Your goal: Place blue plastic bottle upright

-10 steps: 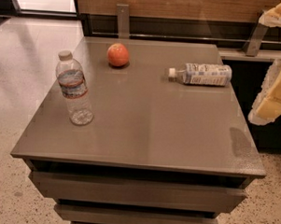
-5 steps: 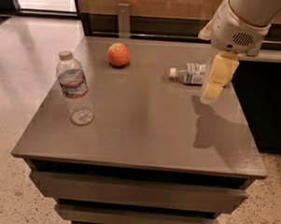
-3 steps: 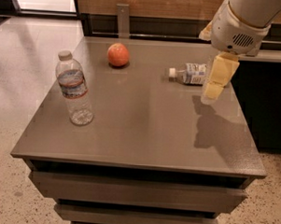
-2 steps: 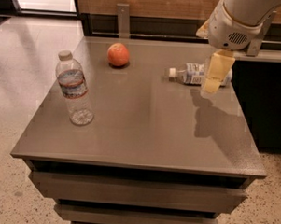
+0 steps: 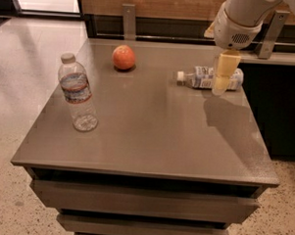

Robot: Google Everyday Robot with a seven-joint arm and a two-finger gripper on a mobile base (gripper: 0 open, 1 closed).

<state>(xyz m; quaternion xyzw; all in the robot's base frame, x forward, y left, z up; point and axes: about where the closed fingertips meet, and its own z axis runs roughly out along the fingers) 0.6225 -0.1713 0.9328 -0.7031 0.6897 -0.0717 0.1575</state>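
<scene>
The blue plastic bottle [image 5: 200, 77] lies on its side at the far right of the grey table [image 5: 147, 134], white cap pointing left. Its pale blue-and-white label covers most of the body. My gripper [image 5: 223, 78] hangs from the arm at the upper right, directly over the bottle's right half. It hides part of the label. The yellow fingers [image 5: 223, 71] point down at the bottle.
A wider ribbed clear bottle [image 5: 78, 94] with a red-and-blue band stands upright at the left. An orange fruit [image 5: 123, 57] sits at the back. A wooden wall with metal brackets [image 5: 128, 20] runs behind the table. A dark cabinet stands at right.
My gripper came in from the right edge, then moved toward the back of the table, over the lying bottle. The bottle, the fruit and the other bottle have not moved.
</scene>
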